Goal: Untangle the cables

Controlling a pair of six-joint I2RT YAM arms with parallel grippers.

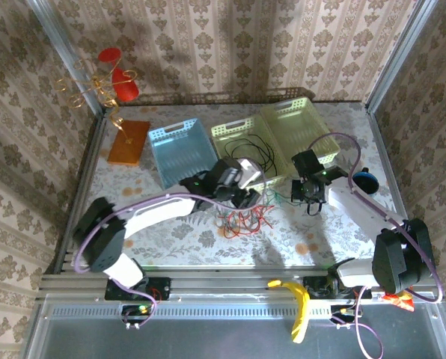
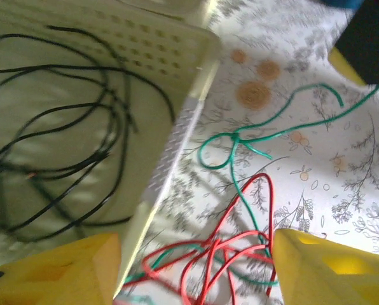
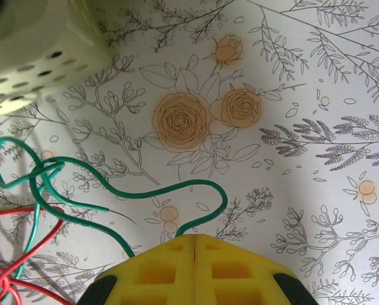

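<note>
At the middle of the worktop (image 1: 283, 243), the left pincer (image 2: 192, 248) hangs open over the red cable (image 2: 208, 260). Its knotted loops lie directly between the two yellow fingers (image 2: 329, 267), and the green cable (image 2: 237, 141) threads through the same heap. From there the green strand runs off to the right, through a small knot on the cloth, toward the right pincer (image 3: 194, 244), which is closed and appears to grip the strand at its tip. The black cable (image 2: 62, 140) lies coiled by itself inside the pale yellow basket (image 2: 189, 114) just beside the red tangle, apart from the other two. The left arm is plainly the nearer to the red loops, which sit just below it. The coming move likely turns on the green line lying sideways between the two pincers: drawing them apart along it would probably pull green out of red.
</note>
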